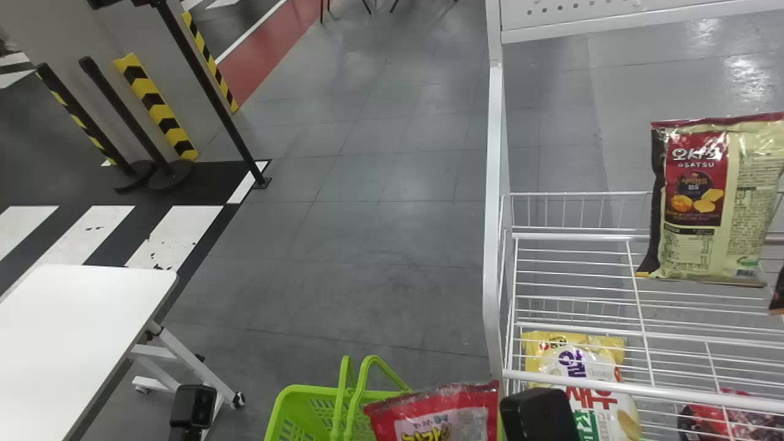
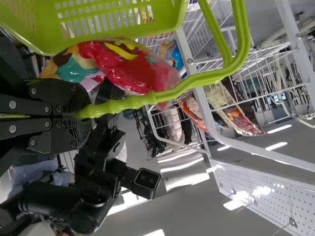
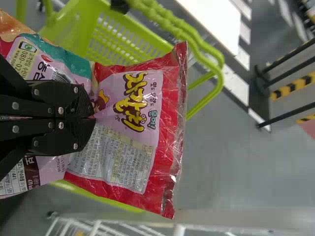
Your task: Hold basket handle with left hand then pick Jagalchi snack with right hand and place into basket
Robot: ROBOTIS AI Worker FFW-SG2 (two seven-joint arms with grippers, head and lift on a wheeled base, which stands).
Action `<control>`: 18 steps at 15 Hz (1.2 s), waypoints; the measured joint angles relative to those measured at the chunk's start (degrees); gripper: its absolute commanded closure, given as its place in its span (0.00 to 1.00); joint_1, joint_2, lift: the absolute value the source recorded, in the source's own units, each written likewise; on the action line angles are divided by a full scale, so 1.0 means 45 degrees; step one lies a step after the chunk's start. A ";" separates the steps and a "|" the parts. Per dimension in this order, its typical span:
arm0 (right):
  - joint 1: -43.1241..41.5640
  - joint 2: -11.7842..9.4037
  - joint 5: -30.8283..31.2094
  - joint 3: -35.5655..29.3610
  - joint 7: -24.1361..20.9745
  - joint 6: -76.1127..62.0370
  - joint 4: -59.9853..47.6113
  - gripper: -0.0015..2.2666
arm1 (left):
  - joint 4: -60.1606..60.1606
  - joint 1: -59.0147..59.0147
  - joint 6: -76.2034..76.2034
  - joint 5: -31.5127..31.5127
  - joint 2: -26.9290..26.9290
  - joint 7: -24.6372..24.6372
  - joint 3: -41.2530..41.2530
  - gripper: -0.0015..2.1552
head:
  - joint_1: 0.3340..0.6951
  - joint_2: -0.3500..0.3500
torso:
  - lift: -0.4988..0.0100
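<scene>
At the bottom edge of the head view are black parts of my left gripper's arm and my right gripper's arm. My left gripper is shut on the handle of the green basket. The red Jagalchi snack bag covers the right part of the basket in the head view. In the right wrist view, my right gripper is shut on the middle of the Jagalchi bag, with the basket behind it. The bag is over the opening.
A white wire rack on the right holds an upright Osatsu bag, with a yellow and white bag lower down. At the left stands a white table. Grey floor runs between table and rack.
</scene>
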 measured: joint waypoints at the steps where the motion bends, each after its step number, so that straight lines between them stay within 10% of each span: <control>1: -0.0113 0.0000 -0.0173 0.0004 0.0089 -0.0671 0.0379 0.99 | -0.0012 0.0000 0.0000 -0.0009 -0.0016 0.0000 0.0000 1.00 | 1.00 1.00 | 0.96; 5: -0.0803 0.0000 -0.0740 0.0004 0.0200 -0.0434 0.1559 0.83 | -0.0019 0.0000 0.0000 -0.0015 -0.0062 0.0000 0.0000 1.00 | 1.00 1.00 | 0.96; 8: -0.1163 0.0000 -0.1218 -0.0059 0.1034 -0.0081 0.2244 0.04 | -0.0005 -0.0002 -0.0005 -0.0014 -0.0081 0.0000 0.0001 1.00 | 1.00 1.00 | 0.96; 18: 0.0664 0.0000 0.0692 -0.1240 0.2290 -0.4026 0.1047 0.02 | 0.0053 -0.0038 -0.0038 0.0006 -0.0084 0.0000 0.0004 1.00 | 1.00 1.00 | 0.96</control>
